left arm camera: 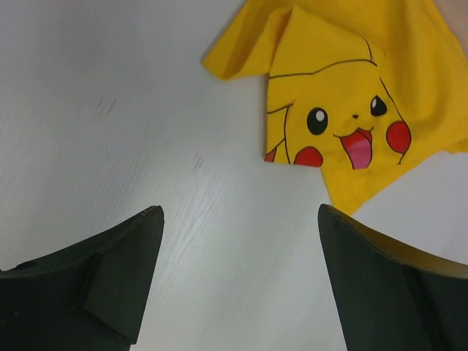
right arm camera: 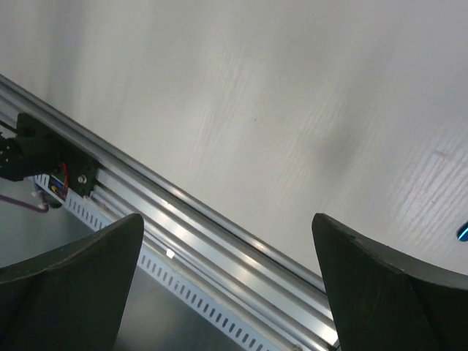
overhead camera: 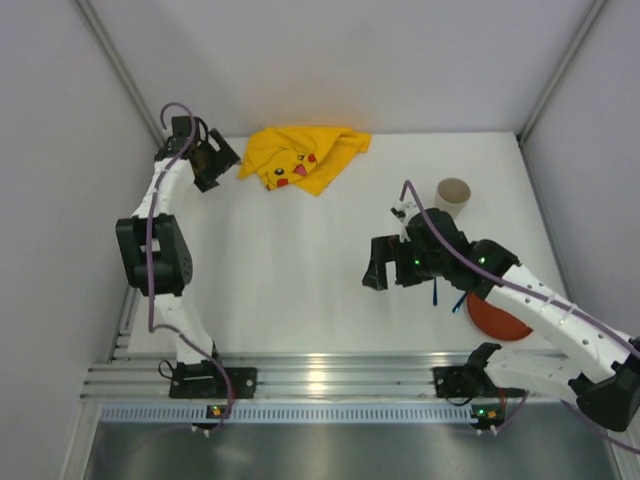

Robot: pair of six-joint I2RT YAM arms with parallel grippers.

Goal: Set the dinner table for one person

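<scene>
The white dinner table (overhead camera: pixel 290 270) is bare in the middle. My left gripper (overhead camera: pixel 222 165) is open and empty at the back left, just left of the crumpled yellow Pikachu cloth (overhead camera: pixel 300 155). In the left wrist view the gripper (left arm camera: pixel 240 212) hovers over the table with the cloth (left arm camera: pixel 344 95) ahead to the right. My right gripper (overhead camera: pixel 378 272) is open and empty above the table's middle right; it also shows in the right wrist view (right arm camera: pixel 227 217). A beige cup (overhead camera: pixel 453 195) stands at the back right. An orange plate (overhead camera: pixel 497 318) lies partly under my right arm. A blue utensil (overhead camera: pixel 437 294) shows beside it.
An aluminium rail (overhead camera: pixel 320 375) runs along the near edge and also shows in the right wrist view (right arm camera: pixel 205 227). Grey walls close in the left, back and right sides. A blue tip (right arm camera: pixel 463 232) shows at the right edge of the right wrist view.
</scene>
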